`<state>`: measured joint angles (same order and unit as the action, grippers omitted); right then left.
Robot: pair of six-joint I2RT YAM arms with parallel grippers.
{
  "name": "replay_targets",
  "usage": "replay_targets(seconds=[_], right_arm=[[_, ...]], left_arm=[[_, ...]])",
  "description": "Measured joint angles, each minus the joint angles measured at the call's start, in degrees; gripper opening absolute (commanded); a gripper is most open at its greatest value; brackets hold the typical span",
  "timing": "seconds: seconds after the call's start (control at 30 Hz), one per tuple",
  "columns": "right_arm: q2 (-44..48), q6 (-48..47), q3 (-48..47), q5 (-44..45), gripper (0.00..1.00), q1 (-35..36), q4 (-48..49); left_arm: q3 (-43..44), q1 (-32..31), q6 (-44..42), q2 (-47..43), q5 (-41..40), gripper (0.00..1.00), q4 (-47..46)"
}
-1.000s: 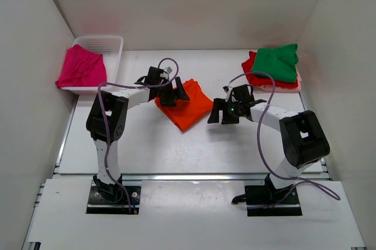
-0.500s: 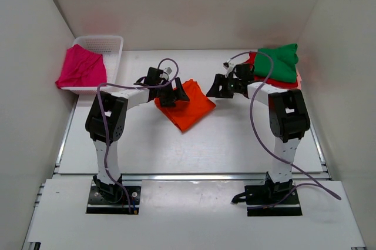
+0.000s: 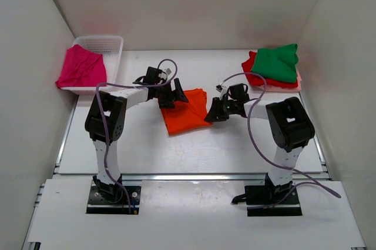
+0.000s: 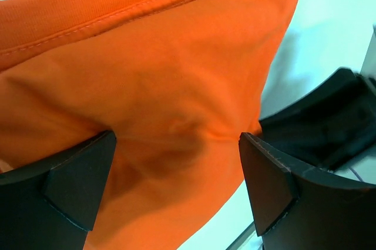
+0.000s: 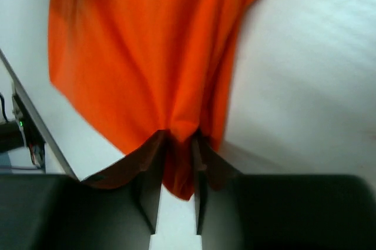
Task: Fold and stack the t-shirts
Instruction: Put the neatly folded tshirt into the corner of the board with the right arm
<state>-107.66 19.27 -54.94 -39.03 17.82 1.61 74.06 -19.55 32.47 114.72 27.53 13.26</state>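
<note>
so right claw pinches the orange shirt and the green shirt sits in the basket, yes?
No: right claw does pinch the orange shirt, but the green shirt tops the far-right pile; the basket holds the magenta shirt. See the top external view.

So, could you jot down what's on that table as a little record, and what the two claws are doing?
Shirt being worked on: orange t-shirt, mid-table, partly folded
Left claw: open, fingers either side of a bulge of orange cloth
Right claw: shut, pinching an edge of the orange cloth
Stack, far right: green t-shirt on top, red t-shirt beneath, pale pink t-shirt at the bottom
Far left: magenta t-shirt draped over the white mesh basket
</note>
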Motion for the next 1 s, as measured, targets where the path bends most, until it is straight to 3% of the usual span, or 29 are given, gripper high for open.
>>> replay_targets(seconds=[0.03,0.13,0.23,0.5,0.7,0.87,1.0], right_arm=[[0.9,0.4,1.0,-0.2,0.41,0.3,0.2],[3.3,1.1,1.6,-0.5,0.7,1.1,0.3],[5.7,1.5,1.6,1.1,0.83,0.6,-0.3],[5.2,1.2,-4.1,5.4,0.89,-2.7,-3.9],[-2.1,0.0,-10.9,5.4,0.92,-3.2,-6.8],[-5.3,-0.2,-15.9,5.6,0.95,-2.2,-9.3],[-8.4,-1.0,-21.8,7.1,0.98,0.1,-13.9]], left_arm=[[0.3,0.0,-0.2,0.1,0.0,0.99,0.5],[0.7,0.0,-0.3,0.2,0.1,0.99,1.3],[0.5,0.1,0.0,-0.2,0.2,0.99,1.4],[-1.2,0.1,2.8,-6.9,-0.8,0.99,1.7],[-10.7,0.1,7.3,-14.6,2.0,0.99,-4.7],[-19.6,0.0,9.6,-12.3,2.6,0.99,-6.7],[-20.3,0.3,11.3,-11.2,5.7,0.99,-9.9]])
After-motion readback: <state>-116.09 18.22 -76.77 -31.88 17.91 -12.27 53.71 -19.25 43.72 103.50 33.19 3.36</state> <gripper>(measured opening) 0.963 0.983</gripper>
